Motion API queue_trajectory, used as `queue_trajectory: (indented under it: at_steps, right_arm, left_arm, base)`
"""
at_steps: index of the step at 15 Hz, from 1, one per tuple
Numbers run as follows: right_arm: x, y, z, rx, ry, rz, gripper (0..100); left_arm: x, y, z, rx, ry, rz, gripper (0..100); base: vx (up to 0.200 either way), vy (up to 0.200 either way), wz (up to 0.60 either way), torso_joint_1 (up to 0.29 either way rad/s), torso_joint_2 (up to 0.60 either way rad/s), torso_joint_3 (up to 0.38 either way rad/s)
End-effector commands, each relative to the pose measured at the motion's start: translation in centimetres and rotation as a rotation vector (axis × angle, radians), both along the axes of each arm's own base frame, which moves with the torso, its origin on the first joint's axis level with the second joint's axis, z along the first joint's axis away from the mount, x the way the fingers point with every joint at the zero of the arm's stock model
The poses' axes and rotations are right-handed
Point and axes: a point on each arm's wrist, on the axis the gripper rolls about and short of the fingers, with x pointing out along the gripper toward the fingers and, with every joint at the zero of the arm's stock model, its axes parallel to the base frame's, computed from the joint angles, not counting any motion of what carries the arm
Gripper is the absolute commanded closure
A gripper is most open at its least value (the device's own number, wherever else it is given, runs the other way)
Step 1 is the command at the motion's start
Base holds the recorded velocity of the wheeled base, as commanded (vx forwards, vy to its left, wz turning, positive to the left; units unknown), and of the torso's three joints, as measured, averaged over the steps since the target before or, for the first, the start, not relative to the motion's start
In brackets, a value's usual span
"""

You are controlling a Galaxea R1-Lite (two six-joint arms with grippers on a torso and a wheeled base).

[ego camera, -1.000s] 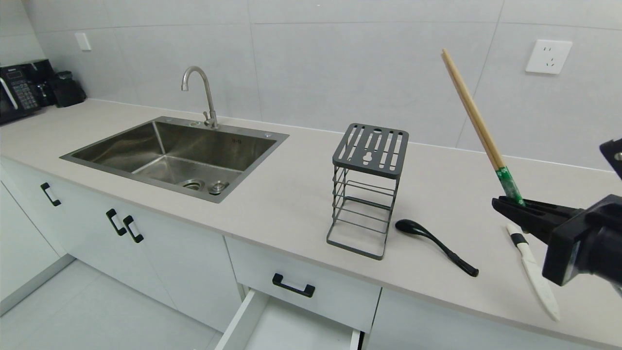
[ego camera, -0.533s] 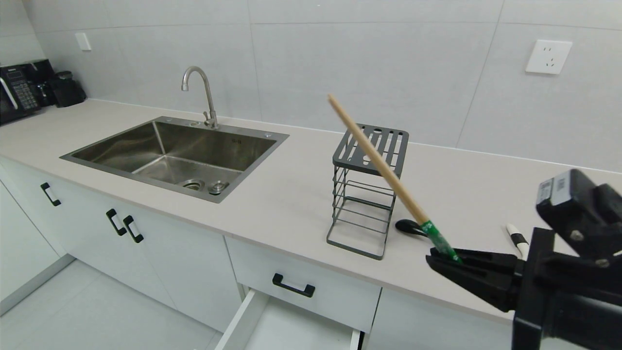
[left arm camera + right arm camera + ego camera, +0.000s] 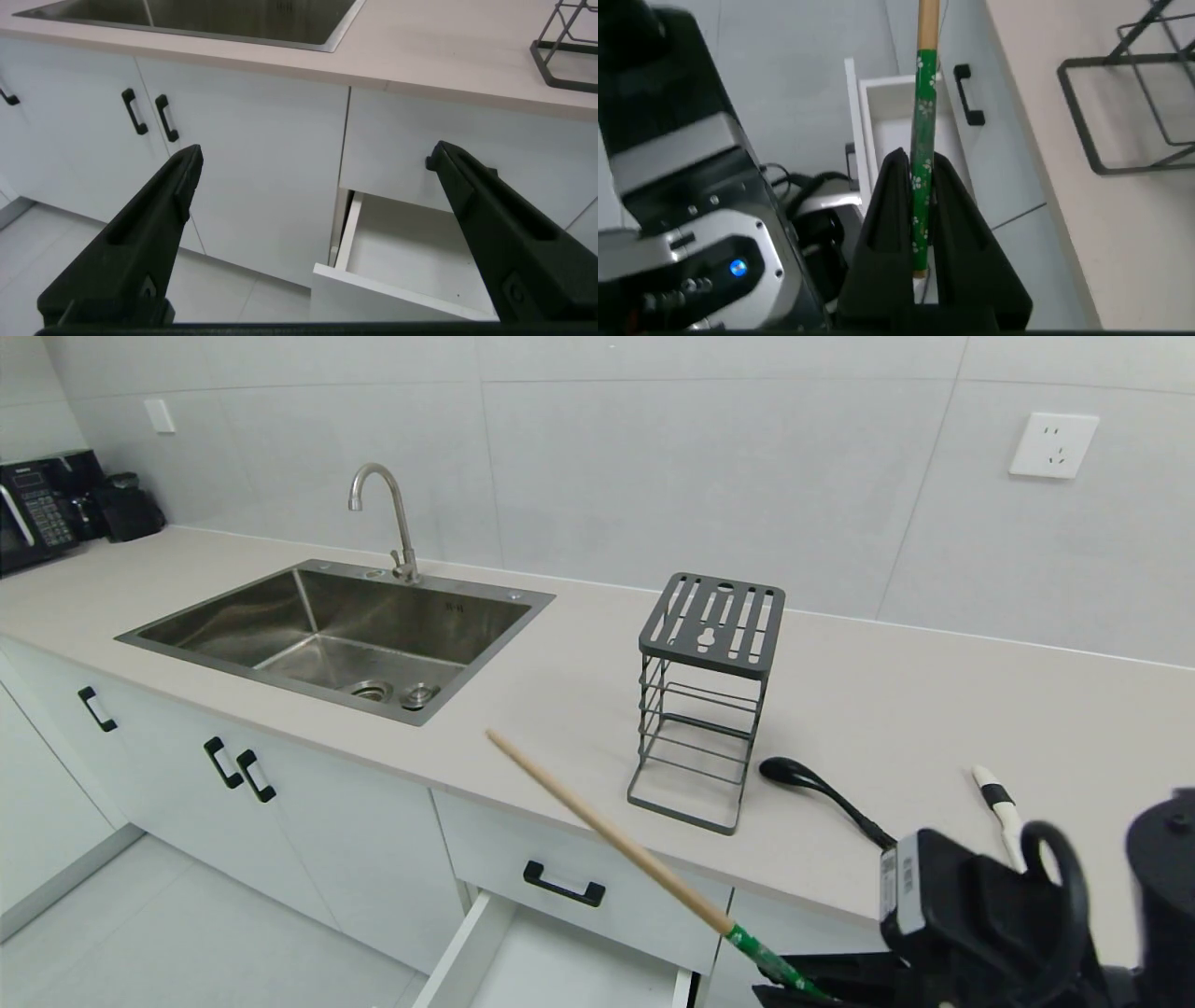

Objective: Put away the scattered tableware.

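Since a second ago the right arm has swung down and across toward the robot's left. The chopsticks (image 3: pixel 616 840), which then stood high against the wall over the counter's right end, now slant low in front of the counter's edge.

The pale counter (image 3: pixel 579 709) runs along the tiled wall, with a steel sink (image 3: pixel 411 616) set into its left part. Below the counter, a white drawer (image 3: pixel 551 971) stands pulled partly out. A dark wire rack (image 3: pixel 702 665) with a slotted top stands upright on the counter, to the right of the sink.

The left gripper (image 3: pixel 318 159) hangs in front of the cabinet doors with its jaws spread wide and nothing between them.

The right gripper (image 3: pixel 803 994) is low at the near right, in front of the counter. Its jaws are pressed together on the green patterned end of the chopsticks (image 3: pixel 922 140). The bare wooden length slants up and away toward the sink side, above the open drawer.

A white knife (image 3: pixel 1004 812) with a black band lies on the counter near the front edge, well to the right of the rack. A black spoon (image 3: pixel 786 769) lies between the rack and the knife, its bowl just beside the rack's foot.
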Motion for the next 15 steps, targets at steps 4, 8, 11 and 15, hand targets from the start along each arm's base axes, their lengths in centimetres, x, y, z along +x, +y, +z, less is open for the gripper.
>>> queue_trajectory:
  at_steps: [4,8,11,15]
  right_arm:
    - [1.7,1.0,-3.9,-0.159,0.085,-0.023,100]
    - [5.2,4.5,-4.6,-0.182,0.092,-0.05,100]
    - [7.6,6.9,-3.6,-0.159,0.017,-0.028,100]
    - [7.4,7.9,-2.9,-0.144,0.002,-0.002,100]
  left_arm:
    - [0.0,0.0,0.0,0.0,0.001,0.0,0]
    - [0.0,0.0,0.0,0.0,0.001,0.0,0]
    - [0.0,0.0,0.0,0.0,0.001,0.001,0]
    - [0.0,0.0,0.0,0.0,0.001,0.0,0]
  base:
    - [0.0,0.0,0.0,0.0,0.0,0.0]
    - [0.0,0.0,0.0,0.0,0.0,0.0]
    - [0.0,0.0,0.0,0.0,0.0,0.0]
    - [0.0,0.0,0.0,0.0,0.0,0.0]
